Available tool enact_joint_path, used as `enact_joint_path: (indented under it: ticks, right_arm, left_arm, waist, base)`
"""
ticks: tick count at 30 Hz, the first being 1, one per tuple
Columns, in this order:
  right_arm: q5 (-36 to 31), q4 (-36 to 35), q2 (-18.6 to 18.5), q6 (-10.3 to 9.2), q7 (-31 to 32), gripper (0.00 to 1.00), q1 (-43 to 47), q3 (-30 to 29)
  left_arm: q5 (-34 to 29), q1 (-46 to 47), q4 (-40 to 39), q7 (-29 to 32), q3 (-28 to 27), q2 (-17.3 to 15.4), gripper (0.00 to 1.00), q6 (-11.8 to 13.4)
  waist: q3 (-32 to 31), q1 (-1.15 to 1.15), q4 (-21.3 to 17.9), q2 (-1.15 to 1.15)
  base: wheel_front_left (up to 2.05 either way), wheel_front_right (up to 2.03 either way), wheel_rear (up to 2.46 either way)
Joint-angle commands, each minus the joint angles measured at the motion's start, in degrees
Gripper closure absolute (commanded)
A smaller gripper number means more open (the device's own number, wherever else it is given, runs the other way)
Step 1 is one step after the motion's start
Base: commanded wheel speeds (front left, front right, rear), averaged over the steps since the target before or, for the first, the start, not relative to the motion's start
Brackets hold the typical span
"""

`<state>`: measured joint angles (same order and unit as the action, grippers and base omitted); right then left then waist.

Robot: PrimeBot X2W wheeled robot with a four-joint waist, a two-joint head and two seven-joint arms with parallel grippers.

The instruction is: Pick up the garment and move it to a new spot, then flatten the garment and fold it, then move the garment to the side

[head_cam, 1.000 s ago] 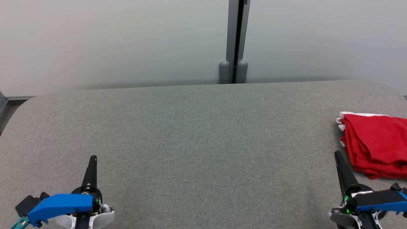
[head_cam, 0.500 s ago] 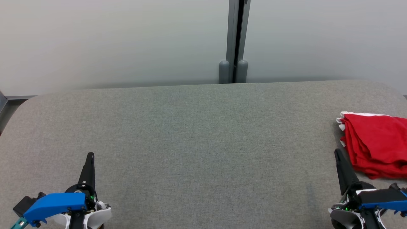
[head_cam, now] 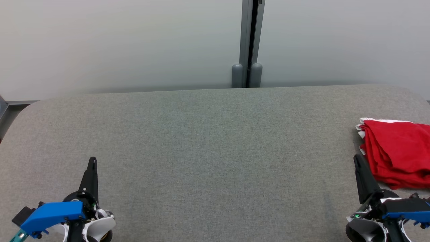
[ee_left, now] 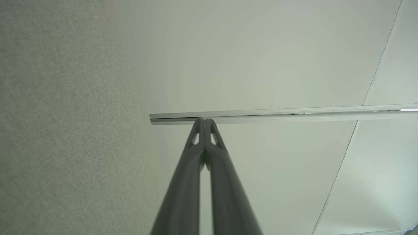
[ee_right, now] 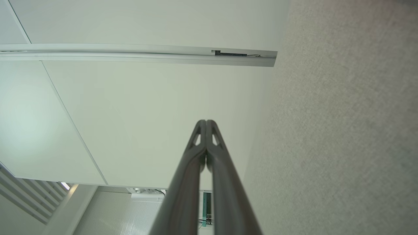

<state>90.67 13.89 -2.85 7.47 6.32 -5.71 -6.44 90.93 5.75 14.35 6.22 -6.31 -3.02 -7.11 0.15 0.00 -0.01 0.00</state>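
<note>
Now folded garment (head_cam: 399, 153), just beside right pincer (head_cam: 356, 159)

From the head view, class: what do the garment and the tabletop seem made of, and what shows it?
Garment: soft matte red cloth, perhaps cotton; limp layered folds. Tabletop: matte grey woven fabric or felt; fine speckled texture.

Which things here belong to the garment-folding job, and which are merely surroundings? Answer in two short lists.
Belong to the job:
red garment, in folded layers at the table's right side
left gripper, shut
right gripper, shut, near the garment
grey table, the work surface

Surroundings:
pale wall panels
grey post between them
</note>
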Motion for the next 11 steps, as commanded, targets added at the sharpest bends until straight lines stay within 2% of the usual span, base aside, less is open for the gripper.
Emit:
enact_joint_path:
  ticks: [1,11]
  right_arm:
    - [1.1,0.2,-0.1,0.04,0.2,1.00,-0.8,-0.2]
    - [1.8,0.2,0.0,0.04,0.3,1.00,-0.9,-0.2]
  left_arm:
    - [0.9,0.8,-0.4,0.3,-0.2,0.2,1.00,-0.6]
    - [1.5,0.7,-0.5,0.5,-0.4,0.2,1.00,-0.5]
  waist:
    - [0.0,0.00,0.0,0.00]
    - [0.0,0.00,0.0,0.00]
  base:
    - [0.00,0.00,0.00]
    - [0.00,0.00,0.00]
